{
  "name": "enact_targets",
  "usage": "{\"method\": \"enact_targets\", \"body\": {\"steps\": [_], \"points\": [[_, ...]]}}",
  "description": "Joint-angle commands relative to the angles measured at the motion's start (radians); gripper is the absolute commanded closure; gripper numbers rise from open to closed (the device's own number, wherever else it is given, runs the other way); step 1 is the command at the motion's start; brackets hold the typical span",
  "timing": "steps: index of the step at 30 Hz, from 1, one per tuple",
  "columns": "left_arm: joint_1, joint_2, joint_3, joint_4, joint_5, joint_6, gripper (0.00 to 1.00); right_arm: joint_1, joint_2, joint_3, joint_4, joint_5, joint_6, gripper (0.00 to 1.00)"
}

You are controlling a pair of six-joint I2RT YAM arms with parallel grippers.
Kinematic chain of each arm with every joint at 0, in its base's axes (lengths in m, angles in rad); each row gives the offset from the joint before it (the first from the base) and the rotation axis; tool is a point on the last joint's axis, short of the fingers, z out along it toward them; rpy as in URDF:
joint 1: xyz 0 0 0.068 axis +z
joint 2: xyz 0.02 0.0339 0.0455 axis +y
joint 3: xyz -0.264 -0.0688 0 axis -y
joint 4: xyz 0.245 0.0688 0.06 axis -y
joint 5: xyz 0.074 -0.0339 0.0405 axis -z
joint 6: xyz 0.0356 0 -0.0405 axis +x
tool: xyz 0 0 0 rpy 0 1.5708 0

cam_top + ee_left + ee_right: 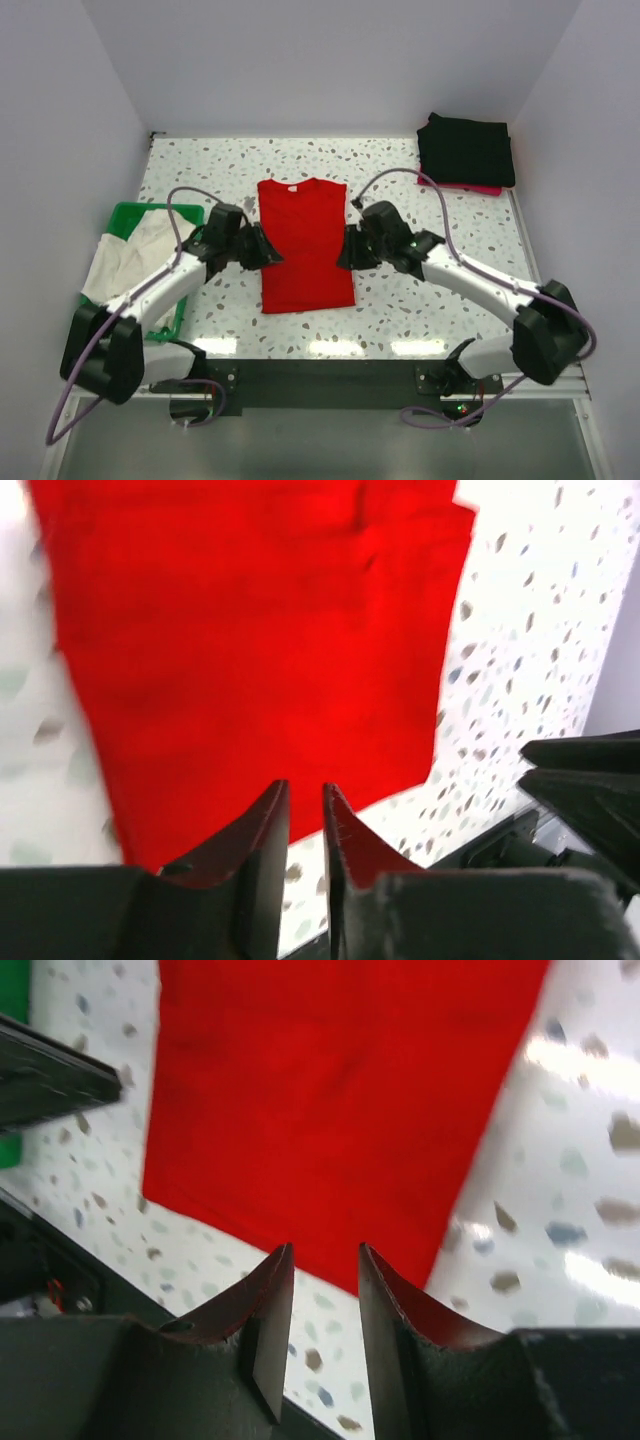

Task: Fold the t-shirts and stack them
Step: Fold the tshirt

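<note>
A plain red t-shirt [305, 245] lies flat in the middle of the table, folded into a long rectangle with its collar at the far end. My left gripper [270, 250] is at its left edge and my right gripper [346, 250] at its right edge, both low over the table. In the left wrist view the shirt [260, 630] lies just beyond my gripper [305, 785], whose jaws stand a narrow gap apart with nothing between them. In the right wrist view the shirt [320, 1100] lies beyond my open, empty gripper [325, 1248]. Black folded shirts [466, 148] are stacked at the back right.
A green basket [128, 213] stands at the left edge with a white shirt [125, 262] hanging over it. A pink cloth edge [478, 188] shows under the black stack. The walls close in on three sides. The right arm [590, 780] shows in the left wrist view.
</note>
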Motion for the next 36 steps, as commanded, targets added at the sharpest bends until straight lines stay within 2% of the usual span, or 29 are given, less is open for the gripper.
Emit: {"method": "enact_targets", "body": {"steps": [1,2,5,7,12,15,18,26,28,34,36], "points": [[0.0,0.188,0.13,0.117,0.072,0.062,0.78,0.002,0.203,0.176,0.106,-0.041,-0.066,0.65],[-0.001,0.219,0.158,0.185,0.084,0.063,0.81,0.001,0.241,0.233,0.125,-0.045,-0.069,0.65],[0.002,0.339,0.21,0.242,0.089,0.042,0.89,-0.028,0.404,0.352,0.136,-0.064,-0.078,0.68],[0.006,0.408,0.236,0.237,0.017,0.051,0.91,-0.069,0.469,0.393,0.169,-0.085,-0.069,0.69],[0.057,0.499,0.193,0.307,0.003,0.019,0.95,-0.16,0.63,0.417,0.203,-0.148,-0.07,0.71],[0.065,0.494,0.129,0.367,-0.032,-0.03,0.95,-0.235,0.679,0.387,0.232,-0.234,-0.048,0.73],[0.071,0.49,0.084,0.392,-0.064,-0.056,0.95,-0.272,0.688,0.339,0.318,-0.324,-0.008,0.73],[0.083,0.456,0.077,0.404,-0.046,-0.082,0.98,-0.301,0.667,0.325,0.333,-0.421,0.046,0.74],[0.083,0.421,0.092,0.408,-0.023,-0.069,0.96,-0.304,0.619,0.318,0.32,-0.407,0.043,0.74],[0.085,0.257,0.123,0.326,-0.017,-0.021,0.78,-0.306,0.452,0.247,0.246,-0.299,0.049,0.6],[0.085,0.2,0.097,0.283,-0.009,-0.01,0.76,-0.306,0.366,0.211,0.238,-0.286,0.055,0.56]]}}
